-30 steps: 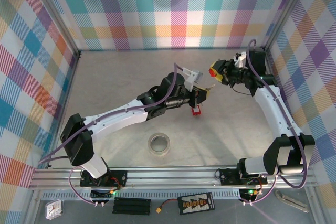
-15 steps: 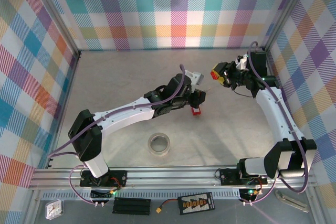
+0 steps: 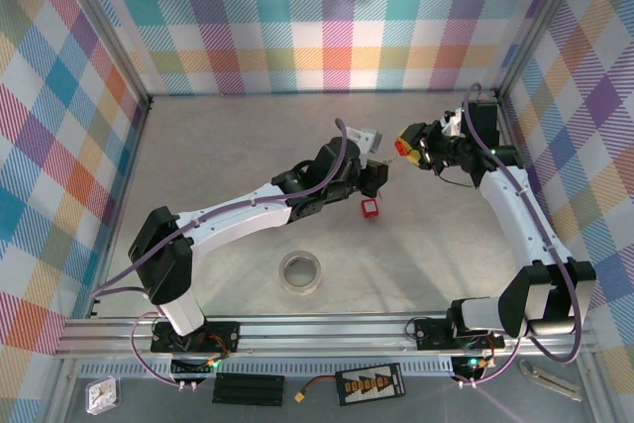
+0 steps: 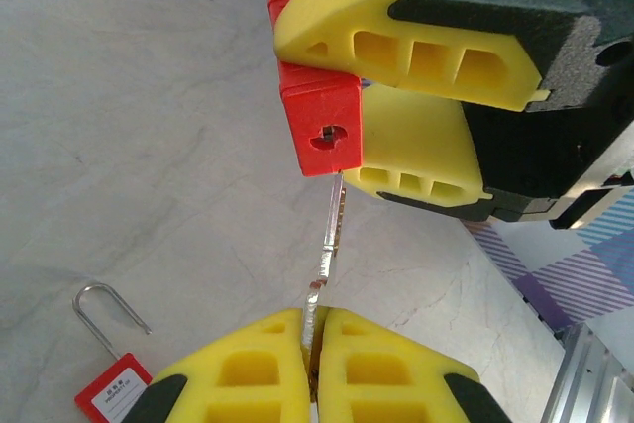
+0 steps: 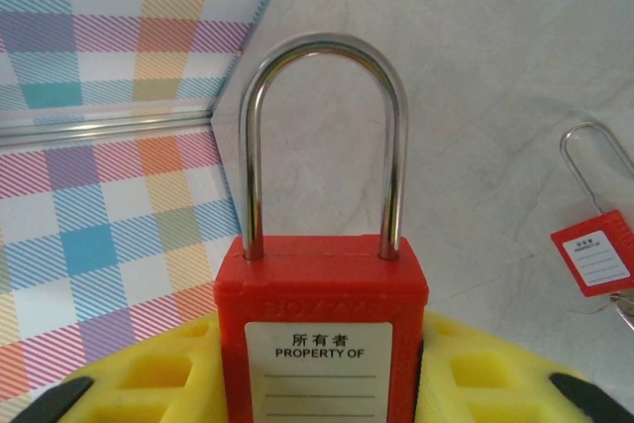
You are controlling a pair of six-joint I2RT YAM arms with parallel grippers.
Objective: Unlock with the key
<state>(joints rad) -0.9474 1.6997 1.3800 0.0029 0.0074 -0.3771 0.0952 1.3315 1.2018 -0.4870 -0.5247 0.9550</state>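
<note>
Tape roll (image 3: 300,271) noted near the table's (image 3: 218,146) near edge. A spare padlock (image 3: 369,208) lies flat mid-table. The key (image 4: 327,235) is pinched by the left gripper (image 4: 315,316), its tip just beside the keyhole of the red padlock (image 4: 322,131). The red padlock is clamped in the right gripper (image 3: 411,138), raised towards the right edge.

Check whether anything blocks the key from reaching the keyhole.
Nothing visible does. The key, pinched in the left fingers, points at the padlock held in the right fingers. Its tip sits by the lock's edge, just under the keyhole, with nothing between them.
</note>
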